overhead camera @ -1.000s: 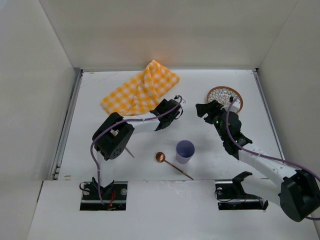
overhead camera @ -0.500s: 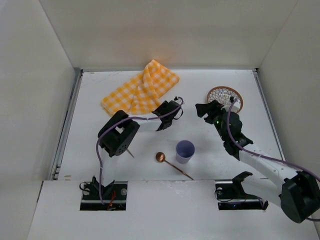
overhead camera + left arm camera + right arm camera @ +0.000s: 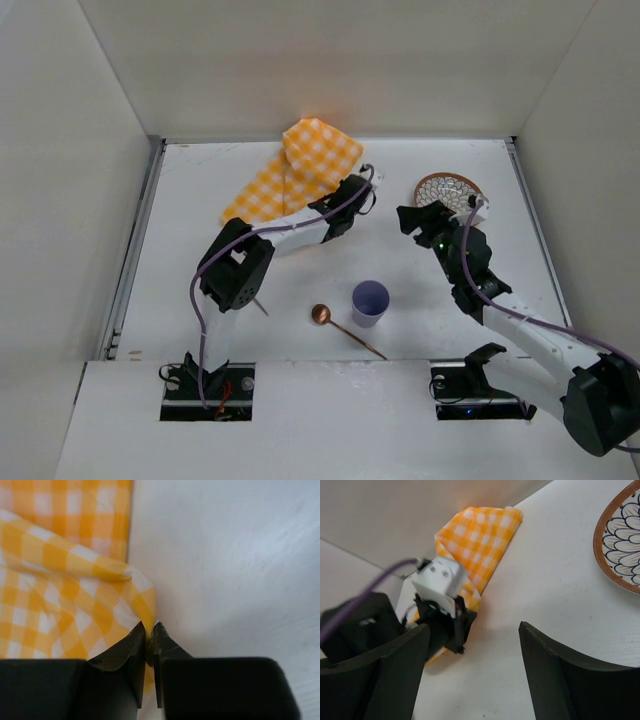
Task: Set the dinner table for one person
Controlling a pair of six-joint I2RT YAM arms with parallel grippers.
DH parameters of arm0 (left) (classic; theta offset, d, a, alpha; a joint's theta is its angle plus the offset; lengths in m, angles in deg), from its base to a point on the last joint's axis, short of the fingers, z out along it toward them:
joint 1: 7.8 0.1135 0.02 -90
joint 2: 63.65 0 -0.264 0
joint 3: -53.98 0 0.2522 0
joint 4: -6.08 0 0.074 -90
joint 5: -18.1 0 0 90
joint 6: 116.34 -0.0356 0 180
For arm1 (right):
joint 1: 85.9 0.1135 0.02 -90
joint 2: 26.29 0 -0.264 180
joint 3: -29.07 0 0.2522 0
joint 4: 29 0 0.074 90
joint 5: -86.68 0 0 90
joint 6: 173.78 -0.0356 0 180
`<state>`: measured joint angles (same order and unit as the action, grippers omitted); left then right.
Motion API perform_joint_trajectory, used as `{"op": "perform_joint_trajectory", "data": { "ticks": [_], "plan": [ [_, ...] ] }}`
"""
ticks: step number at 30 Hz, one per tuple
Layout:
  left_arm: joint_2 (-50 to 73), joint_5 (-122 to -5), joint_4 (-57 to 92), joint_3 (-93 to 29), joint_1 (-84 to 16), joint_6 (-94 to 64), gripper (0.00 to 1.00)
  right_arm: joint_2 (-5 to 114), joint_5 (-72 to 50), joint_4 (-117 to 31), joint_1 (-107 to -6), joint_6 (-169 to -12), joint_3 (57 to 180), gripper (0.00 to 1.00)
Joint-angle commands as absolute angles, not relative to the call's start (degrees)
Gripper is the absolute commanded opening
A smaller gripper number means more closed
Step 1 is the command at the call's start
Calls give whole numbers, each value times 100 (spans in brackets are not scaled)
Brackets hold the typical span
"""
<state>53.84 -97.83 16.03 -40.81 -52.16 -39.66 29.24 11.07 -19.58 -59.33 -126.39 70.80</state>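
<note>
The yellow-and-white checked cloth [image 3: 295, 170] lies crumpled at the back of the white dinner table [image 3: 190, 230]. My left gripper [image 3: 358, 197] is at the cloth's right edge. In the left wrist view its jaws [image 3: 149, 630] are shut on a folded corner of the cloth [image 3: 65, 595]. My right gripper [image 3: 413, 217] hovers open just left of the patterned plate [image 3: 450, 192], nothing between its fingers. The right wrist view shows that gripper [image 3: 472, 630] open, facing the left gripper [image 3: 451, 622] and the cloth [image 3: 480, 535], with the plate [image 3: 620, 545] at the right.
A lilac cup [image 3: 369, 302] stands near the table's front middle. A copper spoon [image 3: 343, 327] lies just left of it, bowl to the left. A thin dark utensil [image 3: 259, 303] pokes out beside the left arm's elbow. White walls close in three sides.
My left gripper has shut on the cloth's corner and moved back and to the right, dragging the cloth's near side with it. The right arm has shifted only slightly.
</note>
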Motion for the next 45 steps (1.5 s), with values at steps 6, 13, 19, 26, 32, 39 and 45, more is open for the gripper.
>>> {"op": "perform_joint_trajectory", "data": {
  "ticks": [6,13,19,26,32,39,45],
  "plan": [
    [5000,-8737,1642,-7217,-4854,-3153,6,2776,1145,-1736,-5975,-12632,7069,78],
    [3174,-8702,730,-5519,-3564,-2021,6,3022,1100,-1824,-5914,-12386,7263,79],
    [1925,-8570,-623,-2365,-2815,-685,7,3215,1153,-1841,-5905,-12386,7307,82],
    [712,-9184,-1417,618,-2639,722,9,4075,1066,-2394,-5721,-12368,7815,87],
    [236,-9475,-1364,1490,-2480,1330,11,5069,1144,-3089,-5553,-12385,8414,88],
    [288,-9387,-1452,1886,-2559,1479,12,5324,1250,-3397,-5641,-13079,8107,86],
    [297,-9326,-1426,2246,-2437,1813,14,5983,802,-3353,-5632,-13554,8150,85]
  ]
}}
